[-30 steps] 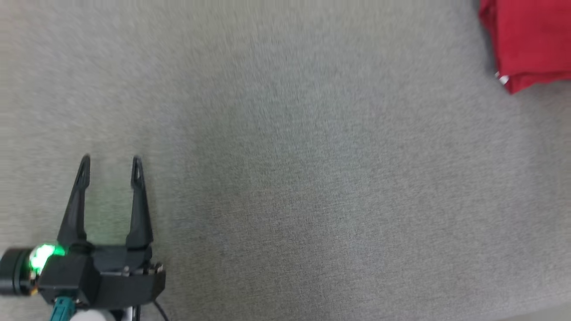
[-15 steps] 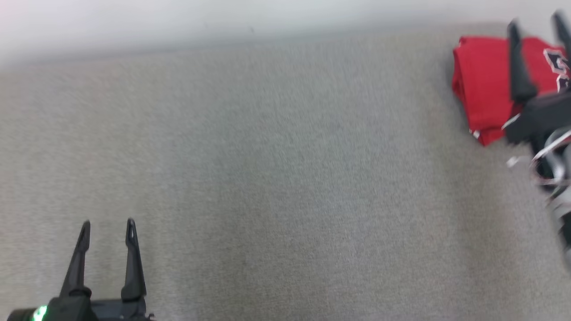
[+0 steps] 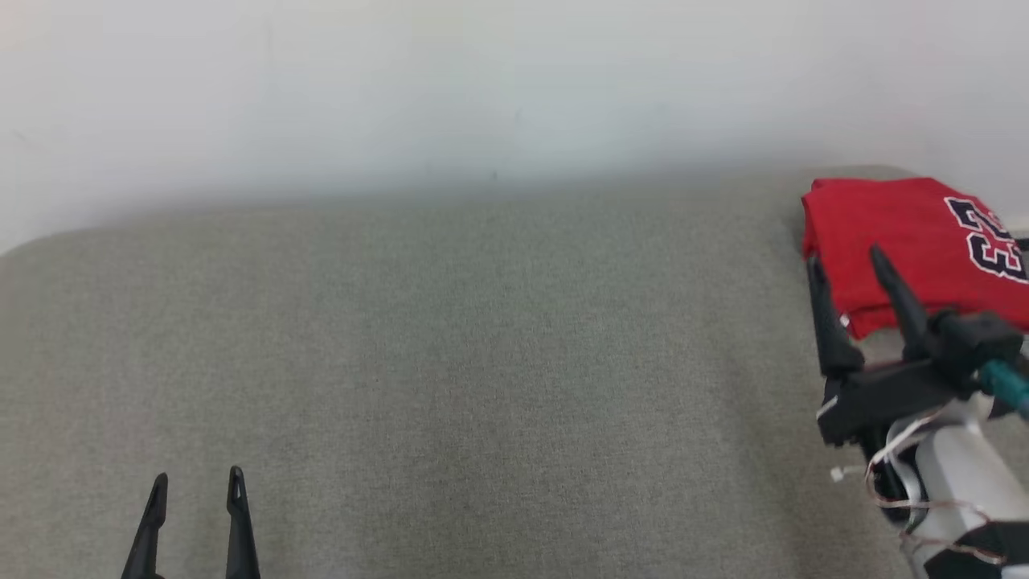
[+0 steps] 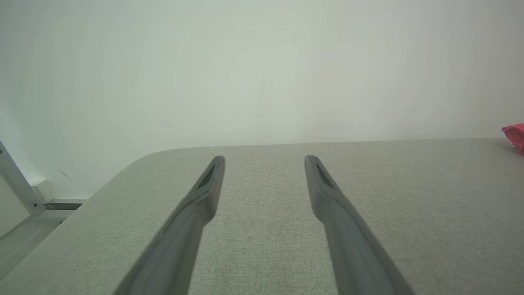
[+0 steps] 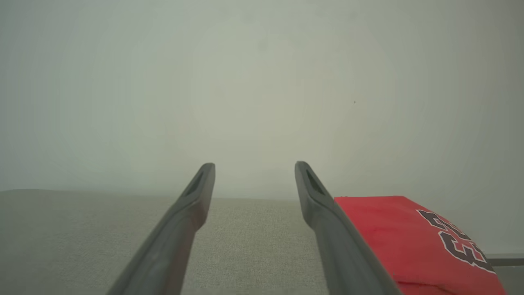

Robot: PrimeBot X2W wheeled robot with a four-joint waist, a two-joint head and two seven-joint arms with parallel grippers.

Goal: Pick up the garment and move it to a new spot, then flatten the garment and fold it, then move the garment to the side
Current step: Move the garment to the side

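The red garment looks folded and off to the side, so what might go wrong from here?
The folded garment lies right by the table's far edge; a nudge might slide it off. The open right pincer hangs close by its near corner, so a careless withdrawal might snag the cloth and spoil the fold.

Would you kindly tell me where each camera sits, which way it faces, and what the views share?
Head view: on the head, facing forward and down over the grey fabric surface to a pale wall; left gripper lower left, right gripper near the folded red jersey with dark numerals.
Left wrist view: on that wrist, looking along its fingers across the surface.
Right wrist view: likewise, jersey right of its fingers.
Shared: all three show the jersey.
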